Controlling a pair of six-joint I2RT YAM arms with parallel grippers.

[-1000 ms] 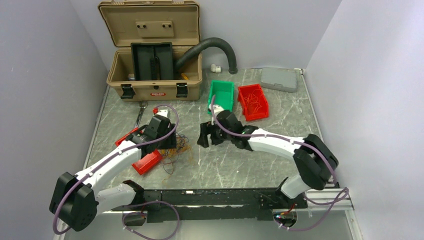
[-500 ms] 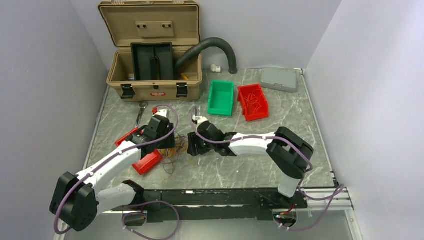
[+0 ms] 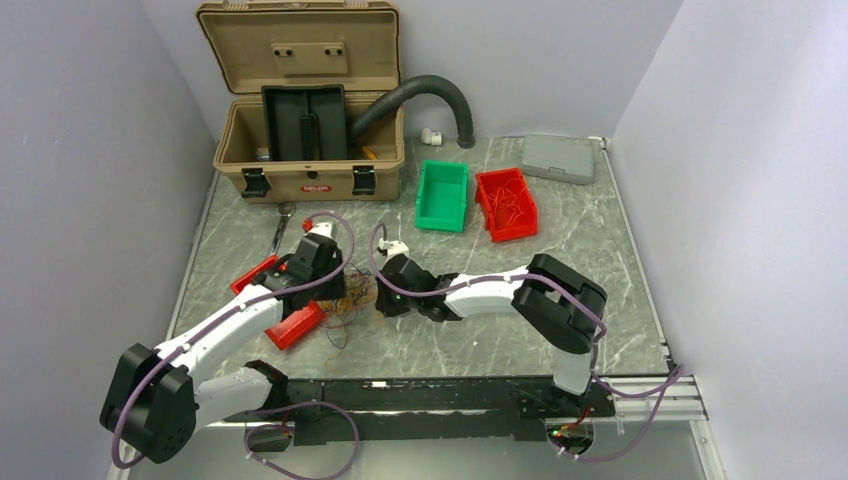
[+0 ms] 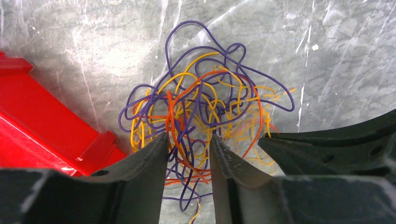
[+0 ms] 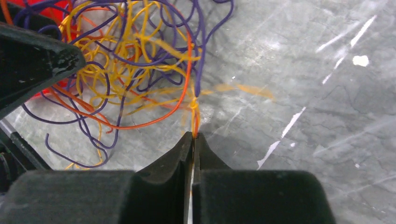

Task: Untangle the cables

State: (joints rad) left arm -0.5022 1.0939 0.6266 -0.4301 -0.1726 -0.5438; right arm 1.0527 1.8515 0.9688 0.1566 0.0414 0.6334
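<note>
Right gripper: pinched shut on one orange strand at the tangle's edge. Left gripper: jaws apart, straddling the cables mid-heap, above table beside red bin. Likely featherlight, limp, snag-prone; best taken by single outer strands.

toolbox 1 (open) | green bin 1 | grey case 1 | hose 1 | cable tangle 1
</note>
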